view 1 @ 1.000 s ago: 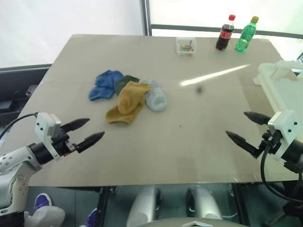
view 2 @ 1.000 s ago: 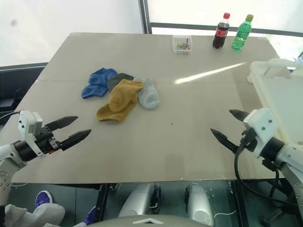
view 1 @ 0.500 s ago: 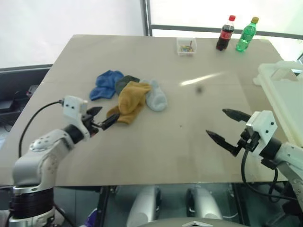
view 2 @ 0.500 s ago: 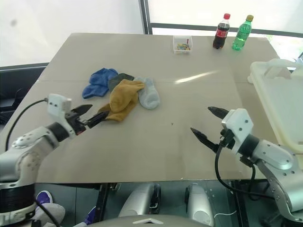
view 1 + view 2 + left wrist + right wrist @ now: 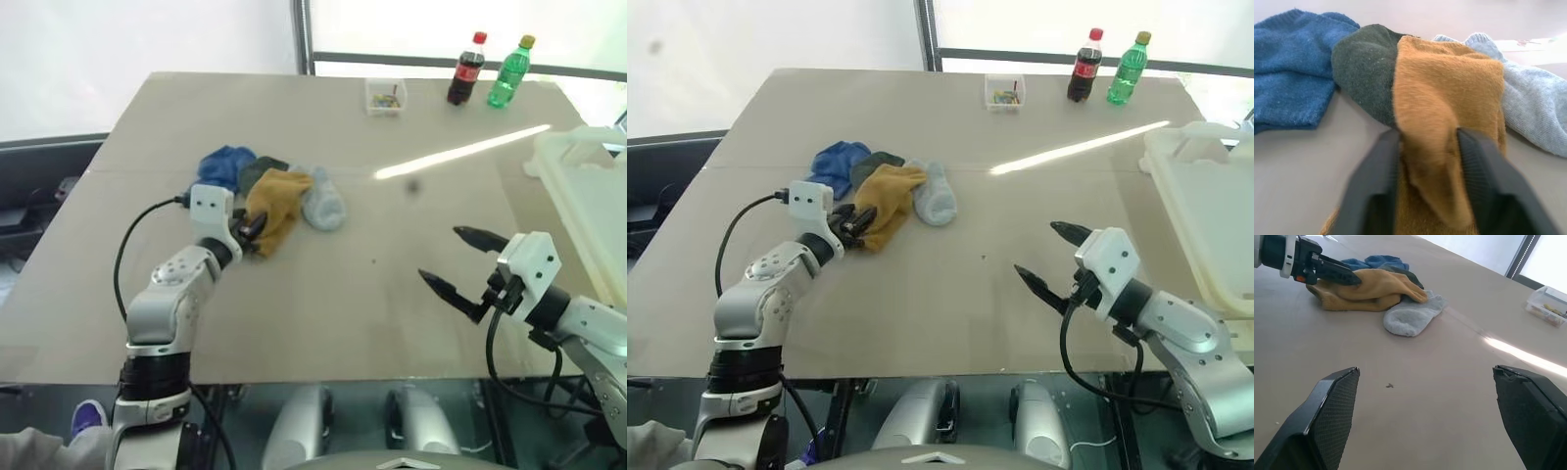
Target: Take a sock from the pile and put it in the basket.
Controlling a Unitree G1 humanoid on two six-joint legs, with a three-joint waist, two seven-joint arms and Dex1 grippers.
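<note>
Pile (image 5: 269, 191): four socks bunched on the table's left half, well apart from the basket.
Yellow sock (image 5: 1444, 112): lies on top, partly over the green sock (image 5: 1364, 73), with its near end between the left fingers.
Blue sock (image 5: 223, 164): at the pile's far left edge, touching the green one.
Grey sock (image 5: 321, 201): on the pile's right side, against the yellow one.
Left gripper (image 5: 253, 227): at the pile's near edge, low over the table; its two black fingers (image 5: 1374, 196) are drawn in on a fold of the yellow sock, one on each side, pinching the cloth.
Right gripper (image 5: 458, 264): over bare table to the right, well apart from the pile; fingers (image 5: 1327, 416) spread wide, nothing between them.
Basket (image 5: 588, 186): white bin at the table's right edge, beside the right arm; its inside cannot be made out.
Clear box (image 5: 385, 96): small, at the far edge of the table, with colourful bits in it.
Bottles: a dark cola bottle (image 5: 466, 69) with a red cap and a green bottle (image 5: 509, 71) with a yellow cap, both upright, side by side just right of the clear box.
Table (image 5: 392, 304): tan and flat, with a bright streak of light across its right half.
Room: pale window panes behind the far edge, with a dark frame between them.
</note>
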